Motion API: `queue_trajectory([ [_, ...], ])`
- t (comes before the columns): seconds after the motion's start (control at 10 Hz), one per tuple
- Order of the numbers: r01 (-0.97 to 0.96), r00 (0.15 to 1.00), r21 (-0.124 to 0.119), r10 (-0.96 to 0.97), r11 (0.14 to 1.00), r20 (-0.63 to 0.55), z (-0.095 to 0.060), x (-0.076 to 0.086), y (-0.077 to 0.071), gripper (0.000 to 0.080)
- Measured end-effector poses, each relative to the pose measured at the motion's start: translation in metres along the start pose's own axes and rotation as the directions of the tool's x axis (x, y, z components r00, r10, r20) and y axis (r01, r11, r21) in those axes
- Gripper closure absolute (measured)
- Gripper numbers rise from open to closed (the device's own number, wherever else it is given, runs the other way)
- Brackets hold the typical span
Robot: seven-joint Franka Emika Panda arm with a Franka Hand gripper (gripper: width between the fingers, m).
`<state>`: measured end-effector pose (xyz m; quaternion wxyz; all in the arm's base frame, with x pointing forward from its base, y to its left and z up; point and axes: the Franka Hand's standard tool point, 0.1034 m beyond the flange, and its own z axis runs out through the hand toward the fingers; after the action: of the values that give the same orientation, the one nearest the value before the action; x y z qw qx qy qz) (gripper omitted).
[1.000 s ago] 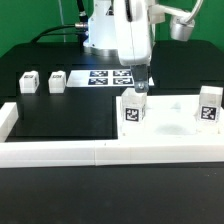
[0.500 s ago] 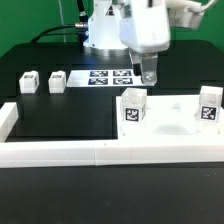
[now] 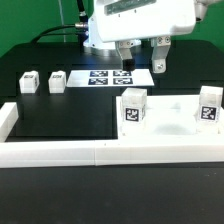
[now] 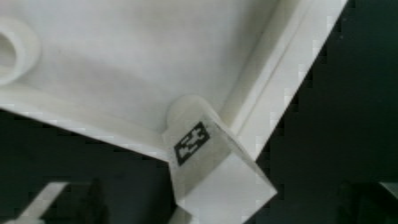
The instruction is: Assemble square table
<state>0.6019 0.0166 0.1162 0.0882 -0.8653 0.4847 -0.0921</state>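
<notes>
The white square table top (image 3: 172, 122) lies at the exterior view's right, against the front wall. Two white tagged legs stand upright on it, one at its near-left corner (image 3: 133, 107) and one at its right corner (image 3: 208, 104). Two more legs (image 3: 28, 81) (image 3: 56, 80) lie loose on the black mat at the left. My gripper (image 3: 142, 62) hangs open and empty above and behind the corner leg, apart from it. The wrist view looks down on the table top (image 4: 125, 85), a round socket (image 4: 11, 48) and the tagged corner leg (image 4: 206, 150).
The marker board (image 3: 108, 77) lies flat behind the table top, under the gripper. The long white border wall (image 3: 90, 151) runs along the front, with a short arm at the left (image 3: 7, 121). The arm's base stands at the back.
The gripper has risen from the corner leg and turned about its axis, so both fingers now show spread apart. The leg stays upright in the corner.
</notes>
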Motion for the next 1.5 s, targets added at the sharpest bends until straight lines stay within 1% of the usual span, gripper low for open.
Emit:
queue_trajectory([
  [0.1,0.172,0.985,0.002,-0.172,0.985,-0.015,0.001,0.004,0.002,0.0151],
  [0.2,0.361,0.932,-0.004,-0.36,0.933,-0.037,0.007,0.01,0.01,0.0151],
  [0.3,0.492,0.87,-0.017,-0.493,0.87,-0.034,0.013,0.004,0.013,0.0151],
  [0.4,0.628,0.777,-0.035,-0.629,0.778,-0.02,0.019,-0.002,0.014,0.0151],
  [0.5,0.692,0.721,-0.048,-0.693,0.72,-0.008,0.023,-0.006,0.016,0.0151],
  [0.8,0.787,0.615,-0.056,-0.788,0.614,0.0,0.023,-0.003,0.017,0.0151],
  [0.9,0.804,0.592,-0.057,-0.806,0.591,0.002,0.023,-0.002,0.018,0.0151],
  [1.0,0.804,0.594,-0.058,-0.805,0.592,0.006,0.025,-0.002,0.019,0.0151],
  [1.1,0.819,0.573,-0.05,-0.816,0.571,0.077,0.034,-0.004,0.035,0.0151],
  [1.2,0.816,0.578,-0.056,-0.806,0.576,0.131,0.05,-0.003,0.048,0.0151],
  [1.4,0.816,0.576,-0.072,-0.798,0.573,0.179,0.076,-0.005,0.066,0.0151],
  [1.5,0.812,0.582,-0.074,-0.792,0.58,0.182,0.083,-0.005,0.071,0.0151],
])
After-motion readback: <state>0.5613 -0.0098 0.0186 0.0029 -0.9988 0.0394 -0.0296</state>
